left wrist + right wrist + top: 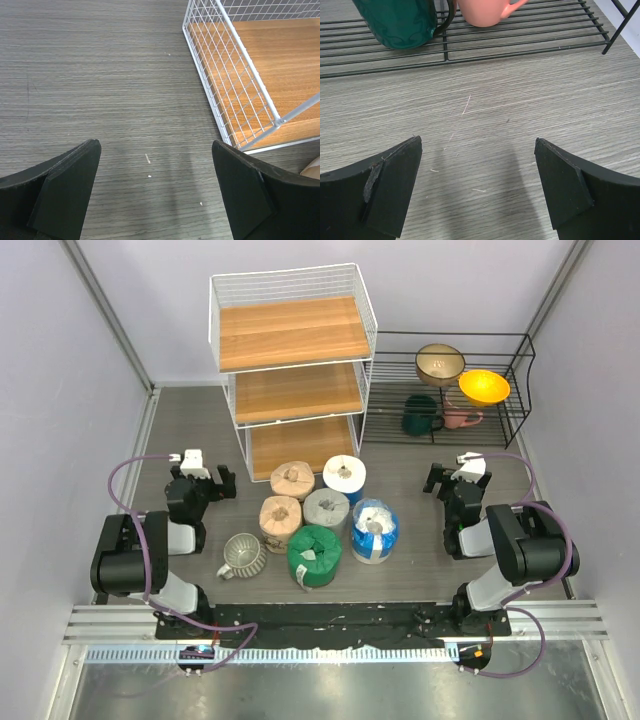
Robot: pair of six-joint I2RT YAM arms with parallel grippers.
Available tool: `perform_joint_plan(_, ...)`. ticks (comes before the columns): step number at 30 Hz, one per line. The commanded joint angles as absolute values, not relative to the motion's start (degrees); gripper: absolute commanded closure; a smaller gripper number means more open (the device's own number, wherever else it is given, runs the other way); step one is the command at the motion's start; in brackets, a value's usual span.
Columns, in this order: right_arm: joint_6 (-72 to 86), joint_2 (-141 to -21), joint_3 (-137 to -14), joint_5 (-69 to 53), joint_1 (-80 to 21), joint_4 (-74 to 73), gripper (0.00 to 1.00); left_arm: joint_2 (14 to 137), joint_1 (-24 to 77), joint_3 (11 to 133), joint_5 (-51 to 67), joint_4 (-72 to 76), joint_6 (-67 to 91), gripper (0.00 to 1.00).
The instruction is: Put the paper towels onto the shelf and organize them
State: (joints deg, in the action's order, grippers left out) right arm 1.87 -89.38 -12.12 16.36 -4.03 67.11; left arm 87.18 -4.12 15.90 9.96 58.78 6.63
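Observation:
Several paper towels stand bunched on the table in front of the shelf (291,333): two tan rolls (292,480) (280,523), a white-blue one (344,477), a grey one (326,508), a blue-white one (374,530) and a green one (314,556). All three wooden tiers of the white wire shelf are bare. My left gripper (197,472) hovers open left of the rolls; in its wrist view the left gripper (156,145) has only bare table between the fingers, with the shelf's bottom corner (235,90) to the right. My right gripper (456,476) is open too, right of the rolls, and empty in the wrist view (478,142).
A ribbed pale mug (242,555) sits left of the green roll. A low black wire rack (450,390) at the back right holds a gold bowl (439,364), a yellow bowl (484,387), a green mug (400,20) and a pink mug (485,11). Grey walls close in both sides.

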Motion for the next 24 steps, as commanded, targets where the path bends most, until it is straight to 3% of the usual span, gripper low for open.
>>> perform_joint_plan(1, 2.0, -88.3, -13.3, 16.4, -4.0, 68.7, 0.0, 86.2, -4.0, 17.2, 9.4, 60.4, 6.3, 0.0)
perform_joint_plan(10, 0.7, -82.4, -13.9, 12.8, -4.0, 63.5, 0.0, 86.4, -3.9, 17.4, 9.1, 60.3, 6.3, 0.0)
perform_joint_plan(15, 1.2, -74.7, -14.9, 11.3, -4.0, 53.8, 0.0, 80.7, -1.3, 15.0, -2.3, 60.4, 7.5, 0.0)
perform_joint_plan(20, 4.4, -66.7, -15.6, 11.4, -4.0, 46.3, 0.0, 67.7, -0.5, 18.0, -13.0, 37.8, 14.2, 0.0)
perform_joint_plan(24, 9.0, -61.8, -16.3, 9.3, -4.0, 43.4, 0.0, 60.7, -0.5, 21.3, -11.5, 27.4, 18.7, 0.0)
